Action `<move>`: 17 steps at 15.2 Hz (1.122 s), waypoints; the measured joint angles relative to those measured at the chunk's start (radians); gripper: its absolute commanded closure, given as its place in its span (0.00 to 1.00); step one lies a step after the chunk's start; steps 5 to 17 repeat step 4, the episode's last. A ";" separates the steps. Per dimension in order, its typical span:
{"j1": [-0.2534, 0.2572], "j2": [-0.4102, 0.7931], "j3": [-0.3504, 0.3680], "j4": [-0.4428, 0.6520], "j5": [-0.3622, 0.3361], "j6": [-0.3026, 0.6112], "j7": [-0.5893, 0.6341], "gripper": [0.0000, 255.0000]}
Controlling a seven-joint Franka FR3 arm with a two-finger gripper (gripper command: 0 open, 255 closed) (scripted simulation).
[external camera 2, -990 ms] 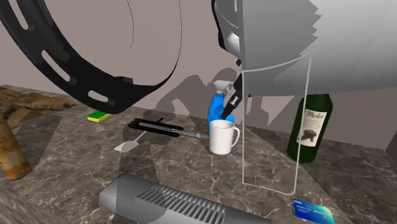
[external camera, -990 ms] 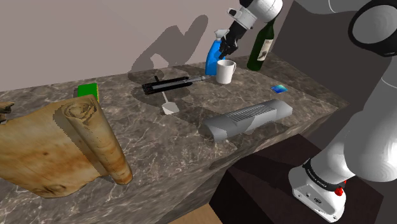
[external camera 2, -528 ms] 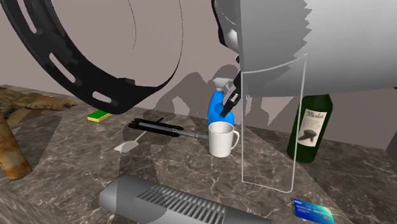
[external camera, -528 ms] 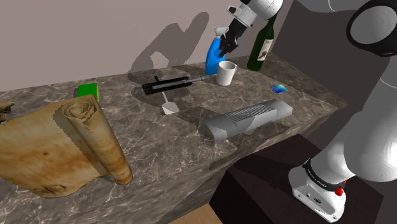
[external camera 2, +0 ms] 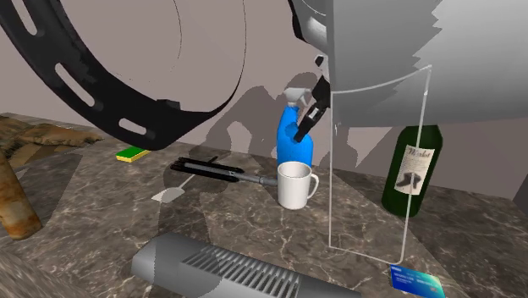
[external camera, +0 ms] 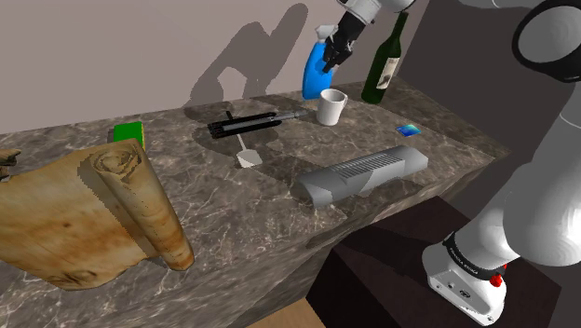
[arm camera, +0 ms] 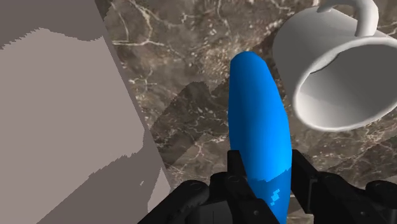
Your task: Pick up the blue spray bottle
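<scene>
The blue spray bottle [external camera: 314, 73] with a pale grey trigger head hangs above the marble counter's [external camera: 279, 186] far edge, lifted off the surface. My black gripper [external camera: 333, 54] is shut on the bottle's upper body. In the second exterior view the blue spray bottle [external camera 2: 293, 142] floats behind the white mug [external camera 2: 294, 184], my gripper [external camera 2: 306, 118] clasping it. In the wrist view both fingers [arm camera: 236, 167] press the sides of the blue spray bottle [arm camera: 259, 127], with the white mug [arm camera: 337, 76] lying below and beside it.
A white mug [external camera: 330, 105], a dark green wine bottle [external camera: 385, 65], a black long-handled tool [external camera: 248, 122], a grey ribbed box [external camera: 363, 173], a small blue card [external camera: 407, 129], a green sponge [external camera: 129, 130] and a rolled parchment [external camera: 102, 205] share the counter. A wall stands close behind.
The gripper has risen with the blue spray bottle clasped in it; the bottle has left the counter and hangs higher above the mug.
</scene>
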 measured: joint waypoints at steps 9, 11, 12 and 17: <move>-0.004 -0.002 -0.003 0.043 -0.007 -0.040 0.021 1.00; -0.004 -0.002 -0.003 0.043 -0.007 -0.040 0.021 1.00; -0.004 -0.002 -0.003 0.043 -0.007 -0.040 0.021 1.00; -0.004 -0.002 -0.003 0.043 -0.007 -0.040 0.021 1.00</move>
